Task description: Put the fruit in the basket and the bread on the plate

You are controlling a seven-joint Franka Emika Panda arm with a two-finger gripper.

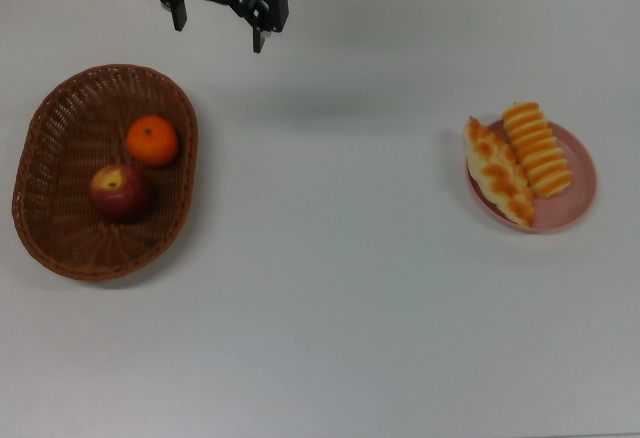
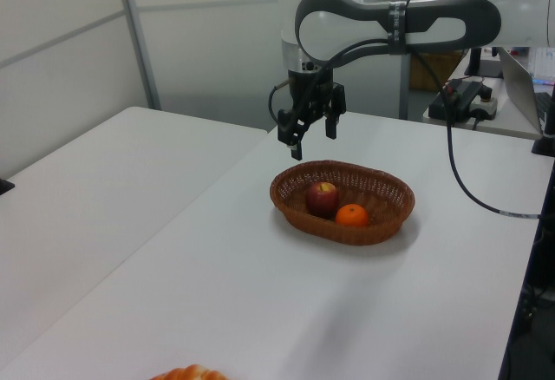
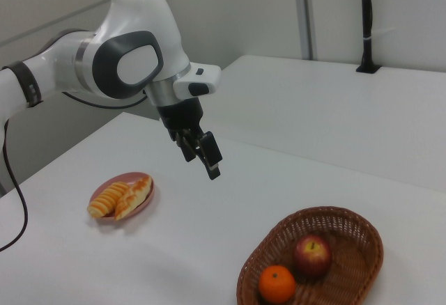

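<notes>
Fruit in basket, bread on plate.
Oval reddish-brown wicker basket holds a dark red apple and an orange mandarin, side by side. Well apart, a round pink plate carries a ribbed striped loaf and a braided pointed loaf, lying alongside each other.

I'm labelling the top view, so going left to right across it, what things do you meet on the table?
basket → apple → mandarin → braided loaf → ribbed loaf → plate
</notes>
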